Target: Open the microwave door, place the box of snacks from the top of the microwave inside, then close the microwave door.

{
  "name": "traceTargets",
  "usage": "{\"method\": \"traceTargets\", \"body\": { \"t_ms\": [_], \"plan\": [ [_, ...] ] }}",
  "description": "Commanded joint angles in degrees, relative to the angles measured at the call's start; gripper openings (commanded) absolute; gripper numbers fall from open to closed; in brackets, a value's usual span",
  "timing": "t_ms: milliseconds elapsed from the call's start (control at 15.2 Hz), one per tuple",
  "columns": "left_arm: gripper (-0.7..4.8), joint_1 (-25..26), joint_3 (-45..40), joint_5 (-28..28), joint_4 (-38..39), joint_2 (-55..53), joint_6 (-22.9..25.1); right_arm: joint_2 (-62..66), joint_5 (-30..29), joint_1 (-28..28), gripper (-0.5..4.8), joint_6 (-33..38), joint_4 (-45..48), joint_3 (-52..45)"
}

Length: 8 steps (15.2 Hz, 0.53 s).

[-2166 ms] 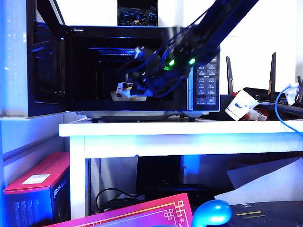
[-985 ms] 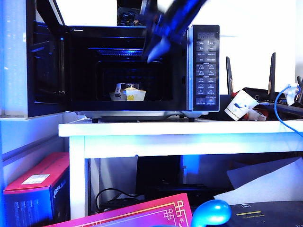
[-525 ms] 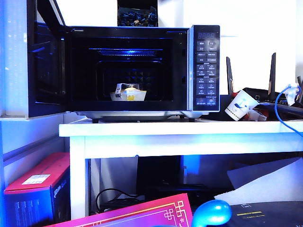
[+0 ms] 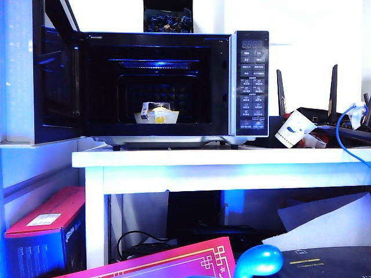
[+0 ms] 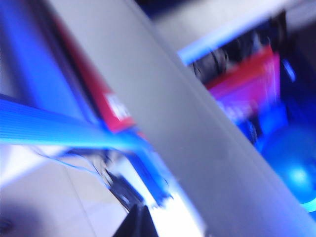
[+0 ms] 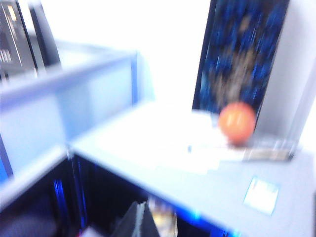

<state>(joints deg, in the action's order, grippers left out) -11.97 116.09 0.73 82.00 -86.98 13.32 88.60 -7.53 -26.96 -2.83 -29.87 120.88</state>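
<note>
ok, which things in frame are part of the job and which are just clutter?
Job:
- microwave
- microwave door, swung open at left
- box of snacks, inside the cavity

Clutter:
- paper cup, on its side
- router
- blue cable
- red box, under the table

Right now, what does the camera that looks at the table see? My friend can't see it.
The microwave sits on a white table with its door swung wide open to the left, and the small box of snacks rests inside. No robot hand is in this view. A tipped paper cup lies to the right of the microwave.
</note>
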Motion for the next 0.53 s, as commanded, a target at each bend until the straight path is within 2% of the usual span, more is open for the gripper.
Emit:
{"method": "traceTargets", "body": {
  "t_ms": [66,394,525],
  "plan": [
    [-0.06,-0.04,-1.97,6.10,-0.87,-1.75,0.44,-1.60,-0.07,-0.09,-0.05,0.00,1.81,0.20],
    [-0.06,-0.61,-1.99,20.20,-9.46,-3.93,1.38,-2.14,-0.26,-0.09,-0.05,0.02,2.40,0.20],
    [-0.06,-1.99,-1.99,22.21,-12.74,-4.79,2.45,-2.14,-0.24,-0.09,-0.05,0.02,3.93,0.20]
  ]
}}
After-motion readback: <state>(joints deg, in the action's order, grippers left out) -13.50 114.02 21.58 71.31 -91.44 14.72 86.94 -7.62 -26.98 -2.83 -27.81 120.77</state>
